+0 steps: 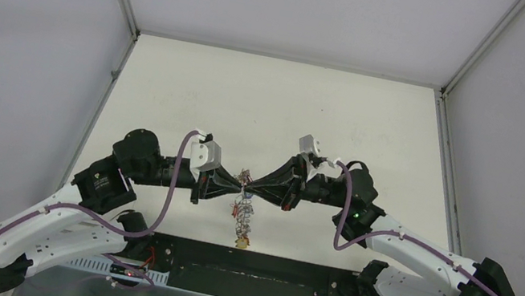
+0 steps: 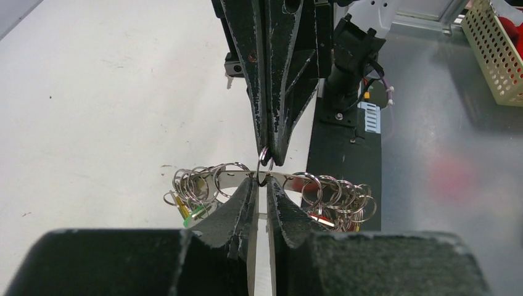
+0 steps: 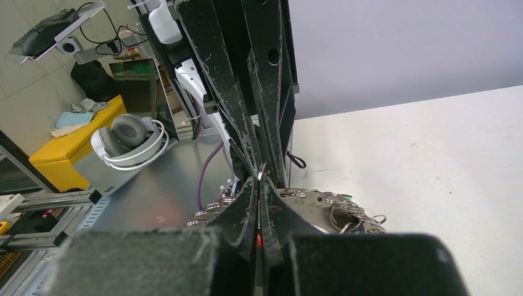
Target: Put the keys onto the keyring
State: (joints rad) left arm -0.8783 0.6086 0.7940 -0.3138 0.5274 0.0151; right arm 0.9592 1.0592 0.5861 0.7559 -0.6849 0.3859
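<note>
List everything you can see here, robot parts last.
keyring: one, silver-grey band, hanging between the two gripper tips
small rings: many, silver, strung along the keyring on both sides
plastic tags: at least two, green-yellow and red, under the rings
table: one, white
basket: one, cream mesh, off the table's edge
headphones: one pair, white and grey, on the grey surface beside the table
yellow box: one, yellow, beside the headphones
left arm, right arm: one each, white and black, meeting mid-table
left gripper: one, black, closed on the keyring
right gripper: one, black, shut, tips at a small ring
</note>
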